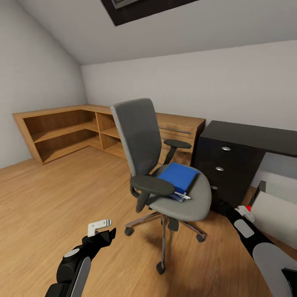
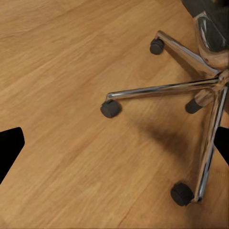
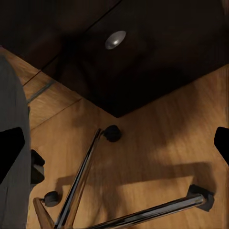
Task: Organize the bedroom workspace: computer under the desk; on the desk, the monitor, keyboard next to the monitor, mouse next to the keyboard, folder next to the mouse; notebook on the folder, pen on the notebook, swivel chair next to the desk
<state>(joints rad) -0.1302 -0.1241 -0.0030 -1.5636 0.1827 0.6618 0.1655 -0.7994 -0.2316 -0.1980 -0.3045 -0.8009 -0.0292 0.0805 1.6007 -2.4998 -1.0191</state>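
Left tool released, low left of swivel chair | right tool released beside seat | folder on seat

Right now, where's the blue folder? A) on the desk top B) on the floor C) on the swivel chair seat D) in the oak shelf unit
C: the blue folder lies on the grey seat of the swivel chair, in the head view.
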